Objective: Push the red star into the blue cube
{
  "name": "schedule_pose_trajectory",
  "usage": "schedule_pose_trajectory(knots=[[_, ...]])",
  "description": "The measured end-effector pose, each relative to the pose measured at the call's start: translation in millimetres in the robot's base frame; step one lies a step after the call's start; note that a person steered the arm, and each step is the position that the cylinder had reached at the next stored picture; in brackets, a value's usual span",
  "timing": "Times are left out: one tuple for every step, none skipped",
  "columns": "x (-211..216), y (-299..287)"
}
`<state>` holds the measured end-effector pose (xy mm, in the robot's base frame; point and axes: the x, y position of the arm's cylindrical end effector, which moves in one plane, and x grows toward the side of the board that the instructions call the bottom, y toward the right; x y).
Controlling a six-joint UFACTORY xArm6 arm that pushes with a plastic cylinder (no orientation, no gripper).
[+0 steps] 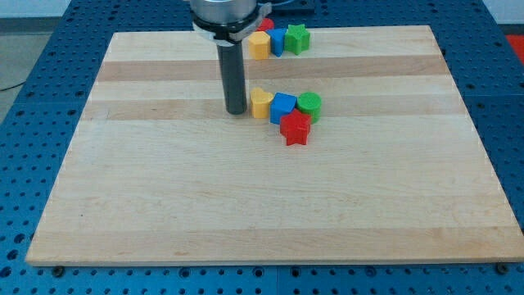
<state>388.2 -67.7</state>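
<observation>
The red star [295, 129] lies near the board's middle, touching the lower right of a blue cube [283, 106]. A yellow heart-shaped block [261, 104] sits against that blue cube's left side and a green round block [309, 105] against its right. My tip [236, 111] rests on the board just left of the yellow block, a small gap away, and to the upper left of the red star.
At the view's top edge of the wooden board [164, 205] stands a second cluster: a yellow block [259, 46], a blue block [277, 41], a green star [298, 38] and a red block [266, 26] partly hidden behind them.
</observation>
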Motion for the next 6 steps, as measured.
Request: schedule_pose_trajectory(knots=[[43,-15],[89,30],[93,98],[69,108],[57,108],[57,108]])
